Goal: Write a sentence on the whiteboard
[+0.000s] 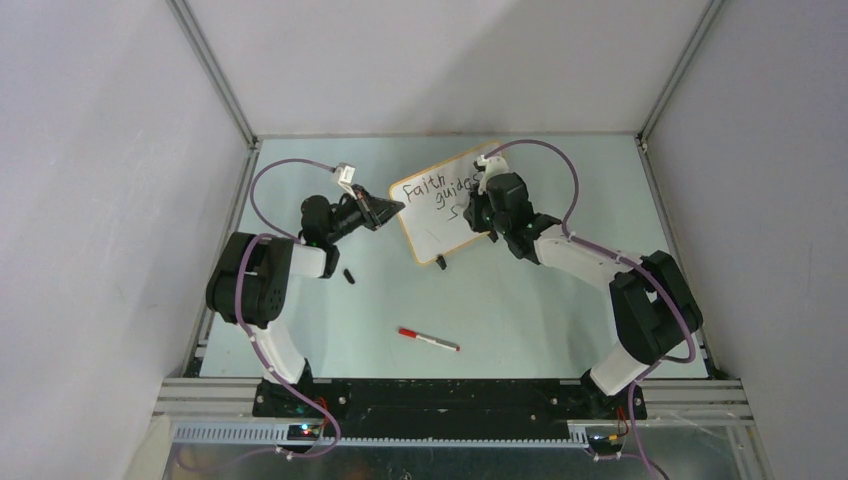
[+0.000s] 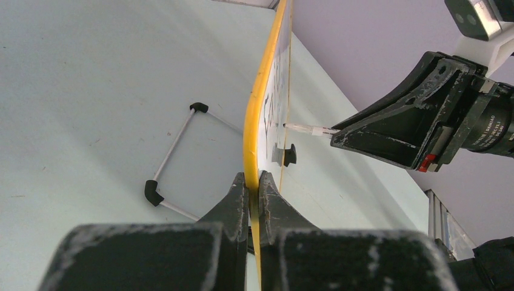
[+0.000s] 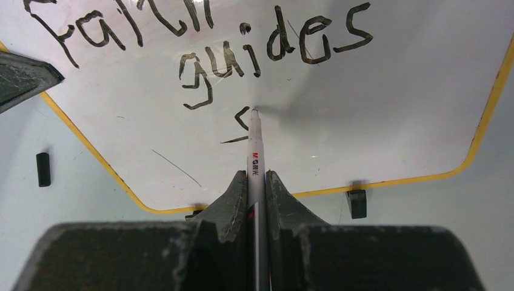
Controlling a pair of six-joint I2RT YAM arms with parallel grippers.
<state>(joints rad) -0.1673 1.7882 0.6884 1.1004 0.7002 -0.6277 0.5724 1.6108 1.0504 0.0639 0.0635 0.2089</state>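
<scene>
**Spotter:** Where does the whiteboard sit from your writing hand?

**Me:** Dead ahead of my right gripper. The board stands propped up toward the far side of the table, its face turned to the right arm. The marker runs lengthways out of the fingers, straight at that face. In the left wrist view it meets the board close to square.

**Spotter:** Is the tip on or off?

**Me:** On, as far as I can judge. It rests just under "guides", at the first curl of a third line. The sentence reads only "faith guides" above that. There is bare white to the right of the tip, so I judge the next strokes go that way.

**Spotter:** And the fingers?

**Me:** The right pair is pressed onto the marker's barrel, with no gap. My left gripper pinches the board's yellow edge, one finger on either side, bracing it. A red pen lies loose on the table, well apart from both.
</scene>
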